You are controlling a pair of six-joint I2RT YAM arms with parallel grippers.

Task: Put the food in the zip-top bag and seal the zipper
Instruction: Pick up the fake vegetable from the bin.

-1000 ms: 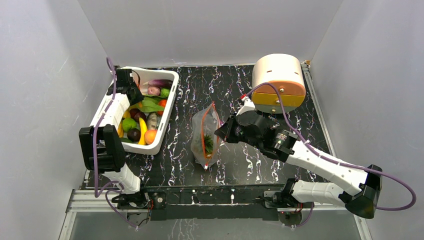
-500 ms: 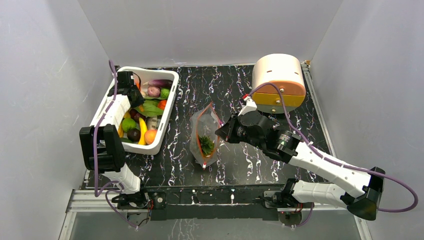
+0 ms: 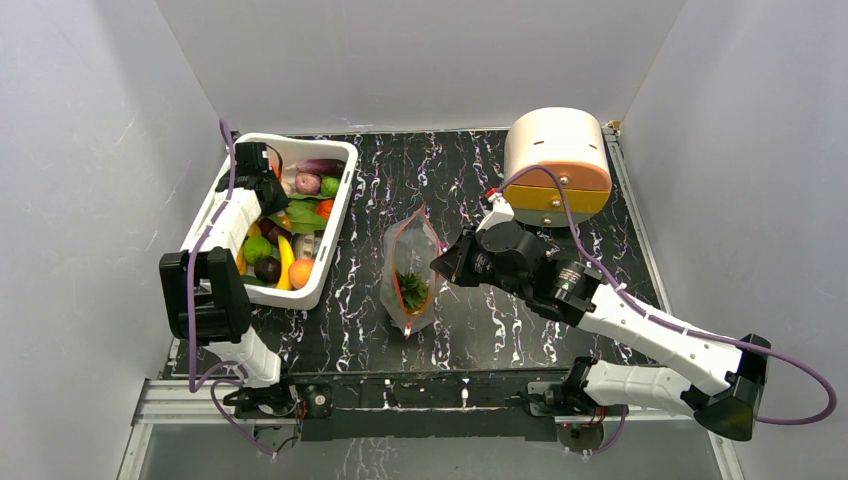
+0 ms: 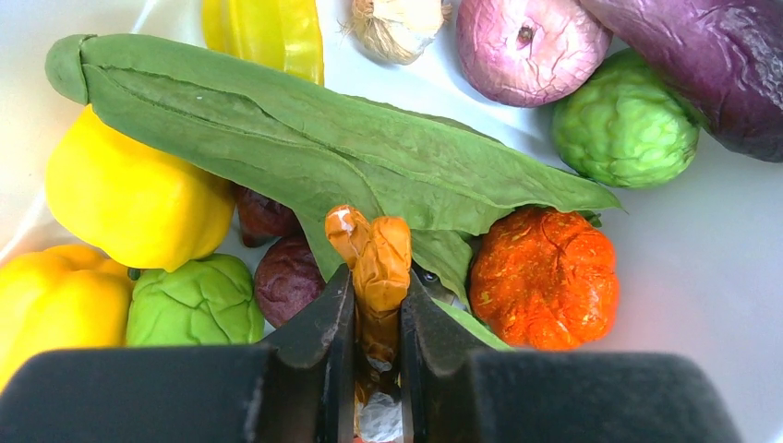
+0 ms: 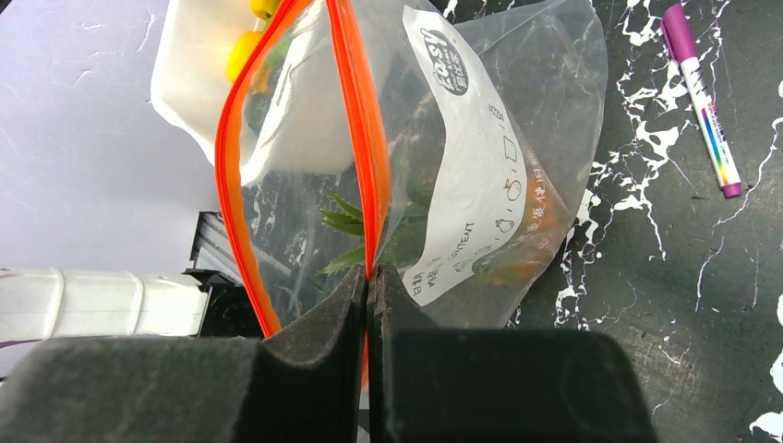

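- Between the black jaws of the left gripper [image 4: 377, 281], drawn narrow, sat a glossy, wrinkled orange toy piece [image 4: 379, 247], its tip poking out past them.
- Around it lay the rest of the food [image 4: 129, 198] in the smooth white tub [image 4: 729, 268]: a long matte green leaf [image 4: 305, 148], a ridged orange pumpkin shape [image 4: 545, 277] and lumpy green balls.
- The right gripper [image 5: 367, 277] had its jaws pinched flat on the zipper [image 5: 355, 101], a thin orange-red strip gaping in a long loop.
- The clear, crinkled zip-top bag [image 5: 545, 101] stood on the marbled black table [image 5: 665, 305], between tub and right arm, with spiky green leaves [image 5: 337, 221] inside.
- A purple pen [image 5: 702, 101] lay beside it.
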